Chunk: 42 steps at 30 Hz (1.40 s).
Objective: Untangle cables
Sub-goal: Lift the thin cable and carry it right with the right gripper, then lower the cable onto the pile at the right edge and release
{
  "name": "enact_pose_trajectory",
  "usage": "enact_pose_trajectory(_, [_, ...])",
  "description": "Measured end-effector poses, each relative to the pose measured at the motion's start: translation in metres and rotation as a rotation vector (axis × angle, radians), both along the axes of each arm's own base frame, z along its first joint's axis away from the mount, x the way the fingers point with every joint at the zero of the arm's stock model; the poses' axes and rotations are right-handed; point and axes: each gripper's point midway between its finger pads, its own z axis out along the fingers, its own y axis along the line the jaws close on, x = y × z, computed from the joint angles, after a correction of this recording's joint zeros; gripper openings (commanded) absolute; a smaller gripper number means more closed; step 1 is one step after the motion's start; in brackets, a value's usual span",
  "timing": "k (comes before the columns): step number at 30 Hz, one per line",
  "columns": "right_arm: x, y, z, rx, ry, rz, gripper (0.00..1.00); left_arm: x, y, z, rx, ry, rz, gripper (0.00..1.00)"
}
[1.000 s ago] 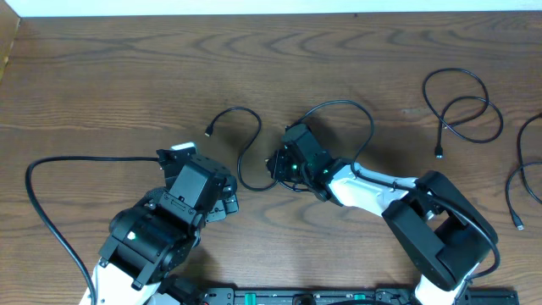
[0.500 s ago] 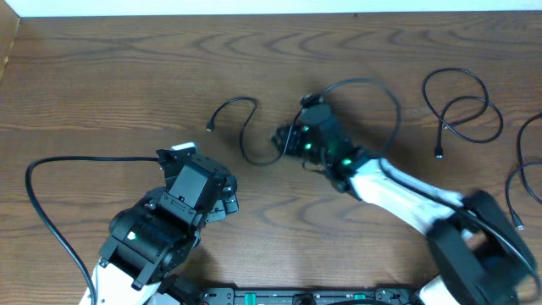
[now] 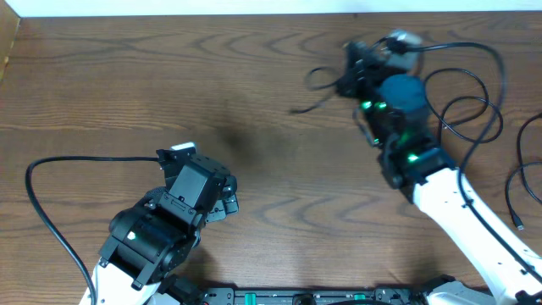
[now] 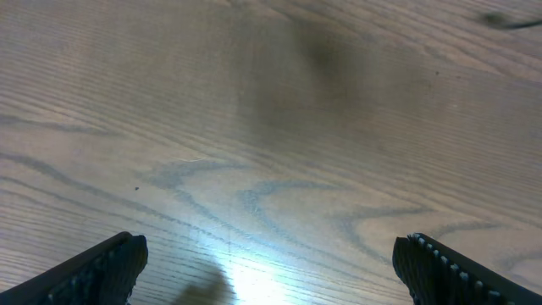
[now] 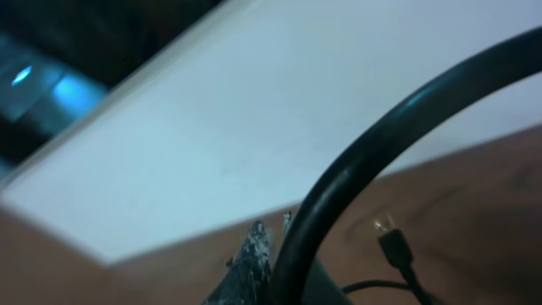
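Wood-grain table lies under the left gripper, the claw nearest the robot's base. Its two ribbed fingers stand wide apart, released, with nothing between them. No cable lies near this claw; all are well off to its right.

Far to that claw's right, at the edge of the overhead view, a thin cable curves along the wood. Farther out, a looped cable lies flat, its plug end pointing back toward the robot.

Farther still, the right gripper reaches toward the table's far edge, blurred in the overhead view. It is clenched on a black held cable, which in the right wrist view sweeps up in a thick arc just beside the one finger that shows. Overhead, a short end curls off to this claw's left, while the arm's own cable arches away to its right and back along the arm.

Past the held cable, the right wrist view shows that cable's small plug hanging above the wood, and behind it a white wall.
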Motion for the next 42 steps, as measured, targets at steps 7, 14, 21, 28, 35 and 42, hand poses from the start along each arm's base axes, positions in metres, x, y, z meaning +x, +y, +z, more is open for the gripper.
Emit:
enact_pose_trajectory(7, [0.019, -0.084, 0.008, -0.012, -0.025, -0.212, 0.01, 0.000, 0.000, 0.000, 0.000, 0.000, 0.000, 0.97])
enact_pose_trajectory(14, [0.026, -0.171, 0.030, -0.030, -0.057, -0.376, 0.01, 0.000, 0.000, 0.000, 0.000, 0.000, 0.000, 0.97])
enact_pose_trajectory(21, [0.012, -0.268, 0.059, -0.071, -0.063, -0.565, 0.01, 0.000, 0.000, 0.000, 0.000, 0.000, 0.000, 0.97])
enact_pose_trajectory(28, [-0.013, -0.343, 0.090, -0.140, -0.105, -0.734, 0.01, 0.000, 0.000, 0.000, 0.000, 0.000, 0.000, 0.97])
enact_pose_trajectory(35, [0.001, -0.382, 0.054, -0.229, -0.023, -0.786, 0.01, 0.000, 0.000, 0.000, 0.000, 0.000, 0.000, 0.97])
enact_pose_trajectory(42, [0.038, -0.406, -0.052, -0.251, 0.201, -0.761, 0.01, 0.000, 0.000, 0.000, 0.000, 0.000, 0.000, 0.97])
